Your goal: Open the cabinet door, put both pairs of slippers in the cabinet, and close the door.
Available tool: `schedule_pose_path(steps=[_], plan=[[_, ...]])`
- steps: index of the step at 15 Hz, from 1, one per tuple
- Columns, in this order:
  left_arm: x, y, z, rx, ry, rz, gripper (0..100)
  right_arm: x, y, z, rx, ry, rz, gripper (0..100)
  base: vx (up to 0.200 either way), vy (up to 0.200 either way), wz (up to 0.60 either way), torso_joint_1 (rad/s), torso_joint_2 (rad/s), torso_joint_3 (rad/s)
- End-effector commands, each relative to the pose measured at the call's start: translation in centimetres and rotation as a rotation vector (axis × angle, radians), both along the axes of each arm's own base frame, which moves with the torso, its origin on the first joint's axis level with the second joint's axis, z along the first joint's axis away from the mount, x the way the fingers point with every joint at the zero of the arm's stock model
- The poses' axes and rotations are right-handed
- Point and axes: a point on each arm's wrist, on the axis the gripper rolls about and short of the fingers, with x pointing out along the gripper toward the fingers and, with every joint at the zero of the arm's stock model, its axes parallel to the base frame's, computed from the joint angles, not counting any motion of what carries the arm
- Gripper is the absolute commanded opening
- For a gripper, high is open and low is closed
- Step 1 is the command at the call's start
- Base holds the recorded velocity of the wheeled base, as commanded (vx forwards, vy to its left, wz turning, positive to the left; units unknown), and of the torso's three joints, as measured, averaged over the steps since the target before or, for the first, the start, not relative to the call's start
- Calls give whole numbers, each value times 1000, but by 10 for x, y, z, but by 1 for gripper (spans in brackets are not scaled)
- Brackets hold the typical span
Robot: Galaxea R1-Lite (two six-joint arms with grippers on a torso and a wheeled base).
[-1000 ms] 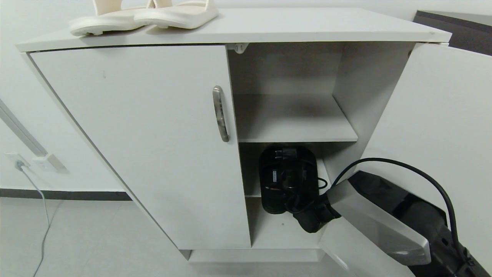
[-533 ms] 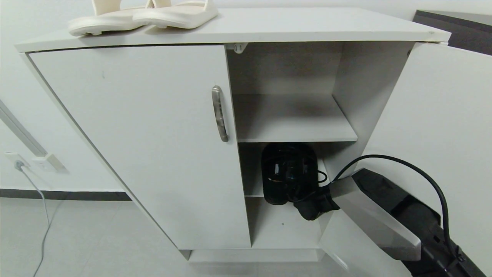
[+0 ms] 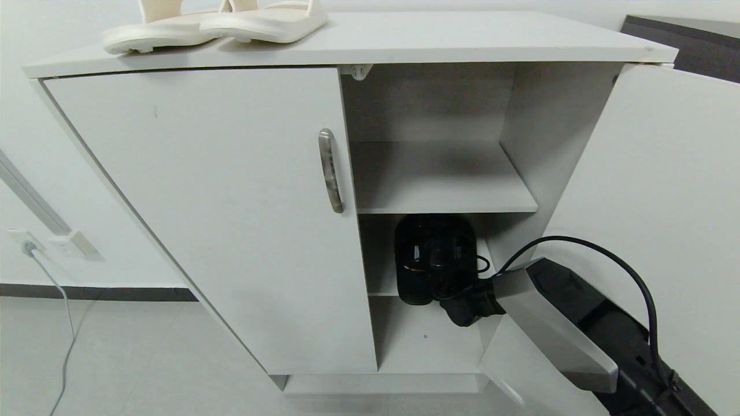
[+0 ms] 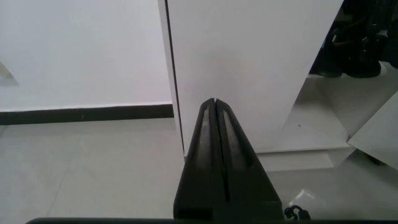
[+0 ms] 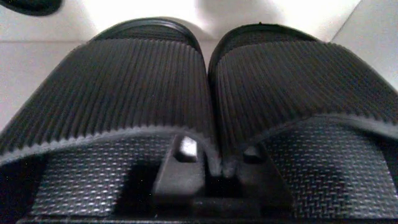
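A pair of black ribbed slippers (image 3: 435,260) sits side by side in the cabinet's (image 3: 358,40) right half, below the upper shelf (image 3: 439,179). My right gripper (image 5: 214,167) is shut on the slippers' (image 5: 149,81) touching inner edges, the arm entering from the lower right. I cannot tell whether they rest on the lower shelf. A cream pair of slippers (image 3: 219,23) lies on the cabinet top at the left. The right door (image 3: 653,202) stands open. My left gripper (image 4: 214,124) is shut and empty, low near the floor before the closed left door (image 4: 249,56).
The closed left door (image 3: 219,208) has a metal handle (image 3: 330,170). The cabinet's bottom compartment (image 3: 416,341) is bare. A wall socket with a cable (image 3: 26,247) is at the left, above grey floor (image 3: 115,358).
My right arm has pushed the black slippers a little deeper into the cabinet. The cream slippers and doors have not moved.
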Motion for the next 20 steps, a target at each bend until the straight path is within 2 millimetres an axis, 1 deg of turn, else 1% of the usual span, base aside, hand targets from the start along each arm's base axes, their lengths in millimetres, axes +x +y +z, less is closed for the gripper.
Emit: schedule_pose_path(steps=[1,3,4,7,9,11,13,17,18,20], plan=[[0,0,0,0,0,0,0,0,1,-4,0,1,0,0,0,0,0,0,0,0],[0,0,0,0,0,0,0,0,1,-5,-2,4,0,0,0,0,0,0,0,0],[0,0,0,0,0,0,0,0,1,-5,-2,4,-1,100,0,0,0,0,0,0],[0,0,0,-2,0,0,0,-8,2,-7,-10,14,0,100,0,0,0,0,0,0],[0,0,0,-3,0,0,0,-20,3,-4,-14,20,13,100,0,0,0,0,0,0],[0,0,0,-5,0,0,0,-37,2,6,-14,16,28,100,0,0,0,0,0,0],[0,0,0,-5,0,0,0,-60,-2,13,-17,19,42,100,0,0,0,0,0,0],[0,0,0,-3,0,0,0,-122,-15,37,-36,44,105,100,0,0,0,0,0,0],[0,0,0,-3,0,0,0,-136,-18,37,-45,54,121,100,0,0,0,0,0,0],[0,0,0,-5,0,0,0,-156,-22,38,-49,57,148,100,0,0,0,0,0,0]])
